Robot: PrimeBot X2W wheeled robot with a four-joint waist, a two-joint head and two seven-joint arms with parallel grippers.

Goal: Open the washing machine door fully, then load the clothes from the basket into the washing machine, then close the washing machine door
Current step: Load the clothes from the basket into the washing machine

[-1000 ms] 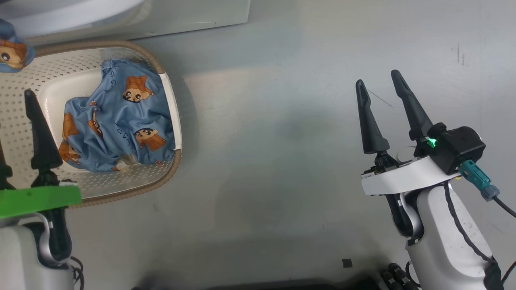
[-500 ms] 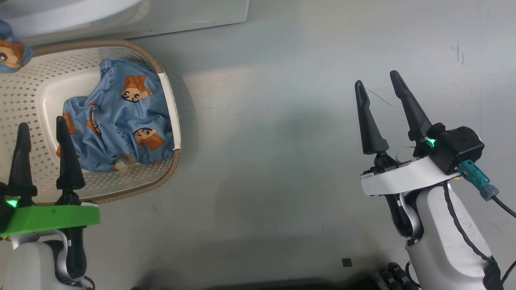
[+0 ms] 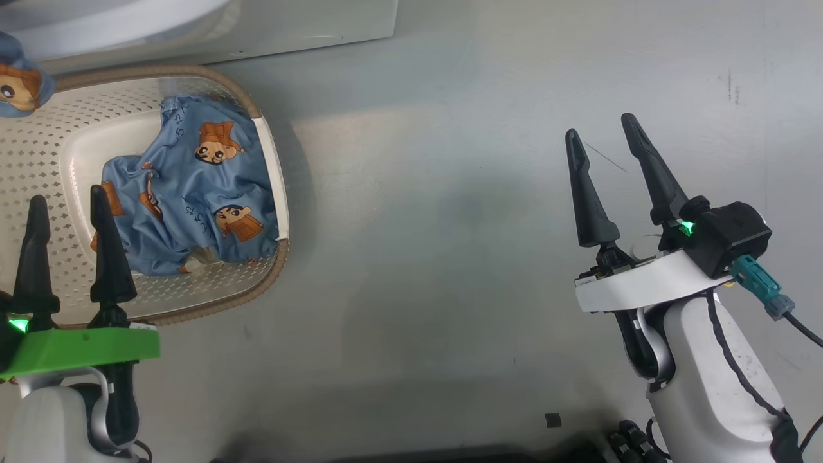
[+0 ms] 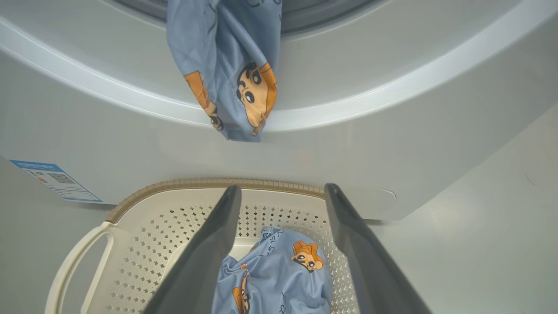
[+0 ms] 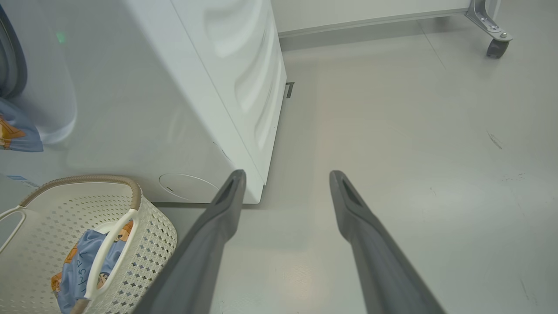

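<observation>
Big white washing machine (image 4: pixel 130 144) just behind the basket (image 3: pixel 38 148), blue label sticker (image 4: pixel 54 179) low on its front. Basket cream-white, perforated, brown-rimmed, set on the grey floor (image 3: pixel 450 257). Inside the basket, toward its right end: crumpled light blue clothes (image 3: pixel 193 206), printed with a cartoon boy's face and orange-brown patches. Above the basket, another such garment (image 4: pixel 235 65) hanging down the washer's front. Over the basket's near left edge, left gripper (image 3: pixel 67 195), spread apart, empty. Well right of the basket, right gripper (image 3: pixel 600 125), likewise spread, holding nothing.
</observation>
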